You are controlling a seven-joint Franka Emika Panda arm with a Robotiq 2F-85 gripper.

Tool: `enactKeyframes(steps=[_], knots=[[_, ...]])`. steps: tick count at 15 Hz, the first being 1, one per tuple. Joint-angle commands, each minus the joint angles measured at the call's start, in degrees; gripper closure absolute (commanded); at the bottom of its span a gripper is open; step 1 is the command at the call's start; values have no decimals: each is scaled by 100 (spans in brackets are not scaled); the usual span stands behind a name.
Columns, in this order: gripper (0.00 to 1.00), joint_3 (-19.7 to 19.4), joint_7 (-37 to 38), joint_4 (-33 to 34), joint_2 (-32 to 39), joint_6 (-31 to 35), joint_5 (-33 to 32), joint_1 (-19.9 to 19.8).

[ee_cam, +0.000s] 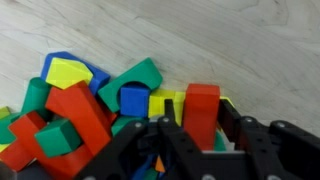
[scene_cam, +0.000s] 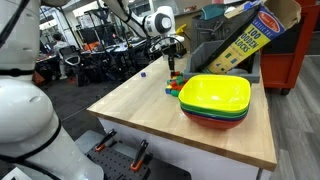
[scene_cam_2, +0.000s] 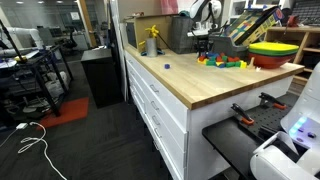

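My gripper (ee_cam: 197,128) is closing on a red block (ee_cam: 201,108), its fingers on either side of it. It hovers just over a pile of coloured wooden blocks (ee_cam: 85,105) in red, green, blue and yellow. In both exterior views the gripper (scene_cam: 172,63) (scene_cam_2: 203,43) hangs over that pile (scene_cam: 176,87) (scene_cam_2: 222,61) on the wooden table top (scene_cam: 140,105), next to the stack of bowls.
A stack of bowls (scene_cam: 215,95) (scene_cam_2: 275,50), yellow on top, stands beside the pile. A cardboard blocks box (scene_cam: 250,35) lies behind it. A small blue block (scene_cam: 141,73) (scene_cam_2: 166,66) sits alone on the table. A yellow object (scene_cam_2: 152,40) stands further along the table.
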Motion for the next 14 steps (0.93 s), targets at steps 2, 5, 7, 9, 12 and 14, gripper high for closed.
enactKeyframes(steps=[2,5,7,9,12,14], knots=[[88,-36,123,39,8,170,59,55],[91,-14,128,-16,-58,200,80,92],[91,6,122,-67,-170,180,90,134],[91,28,112,-165,-334,169,73,192],[91,99,37,-387,-726,148,26,306],[91,177,-33,-565,-1022,140,-11,404]])
